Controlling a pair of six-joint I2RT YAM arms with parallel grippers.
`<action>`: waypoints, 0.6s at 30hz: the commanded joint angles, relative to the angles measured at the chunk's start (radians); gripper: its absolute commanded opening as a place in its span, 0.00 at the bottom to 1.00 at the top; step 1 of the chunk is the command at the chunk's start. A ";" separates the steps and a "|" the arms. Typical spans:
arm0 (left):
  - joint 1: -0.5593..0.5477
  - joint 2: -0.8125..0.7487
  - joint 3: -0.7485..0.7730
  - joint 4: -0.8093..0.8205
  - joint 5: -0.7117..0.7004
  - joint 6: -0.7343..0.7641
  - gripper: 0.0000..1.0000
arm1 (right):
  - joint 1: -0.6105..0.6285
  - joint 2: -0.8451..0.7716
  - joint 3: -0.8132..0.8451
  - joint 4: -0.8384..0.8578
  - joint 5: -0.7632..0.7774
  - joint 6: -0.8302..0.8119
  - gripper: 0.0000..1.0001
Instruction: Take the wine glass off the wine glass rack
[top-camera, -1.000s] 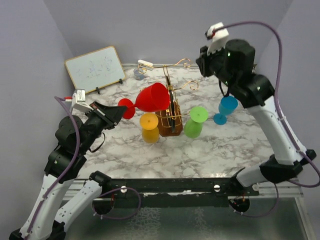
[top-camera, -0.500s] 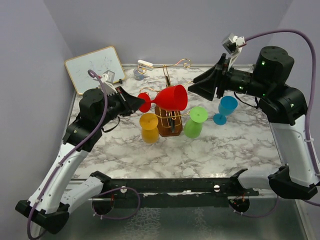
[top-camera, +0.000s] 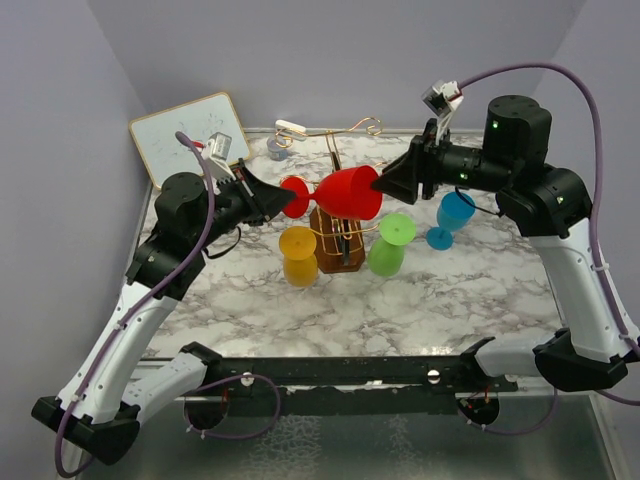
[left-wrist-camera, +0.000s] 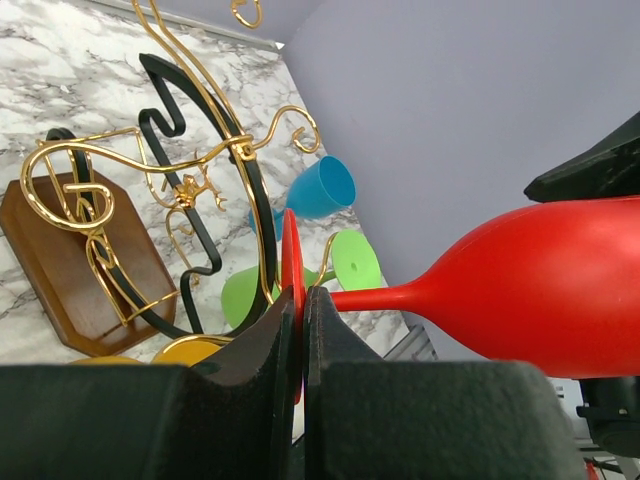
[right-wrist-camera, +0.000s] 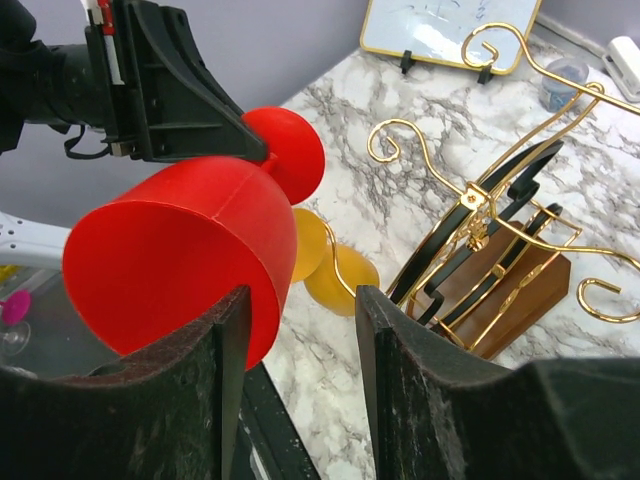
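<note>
Left gripper (top-camera: 268, 197) is clamped shut on the flat foot of the red wine glass (top-camera: 345, 193); in the left wrist view the two fingers (left-wrist-camera: 302, 300) pinch the foot edge-on, and the stem runs away from the fingertips to the bowl (left-wrist-camera: 540, 300). The glass lies on its side in the air, bowl pointing away from this gripper toward the right gripper (top-camera: 385, 182). The wine glass rack (top-camera: 340, 250) stands below the held glass and just ahead of the left fingertips; a gold wire arm (left-wrist-camera: 240, 150) passes close behind the foot, contact cannot be told. Right gripper stands wide, jaws apart (right-wrist-camera: 300, 295); the open mouth of the bowl (right-wrist-camera: 180, 250) faces it and sits at its left finger, the rim partly in the gap, while the right finger is clear of it. Touching or not cannot be told. Rack base (right-wrist-camera: 500, 290) lies ahead of the right finger. Hanging upside down on the rack: yellow glass (top-camera: 299, 255), green glass (top-camera: 390, 245); on the marble table: blue glass (top-camera: 452, 218)
</note>
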 joint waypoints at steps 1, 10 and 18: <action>-0.001 0.002 0.029 0.048 0.035 -0.011 0.00 | 0.000 -0.003 -0.016 0.000 0.016 -0.015 0.45; -0.001 0.014 0.032 0.049 0.051 -0.018 0.00 | 0.000 0.007 -0.038 0.030 -0.034 0.012 0.35; -0.001 0.014 0.038 0.035 0.056 -0.014 0.00 | 0.000 0.016 -0.050 0.044 -0.056 0.034 0.10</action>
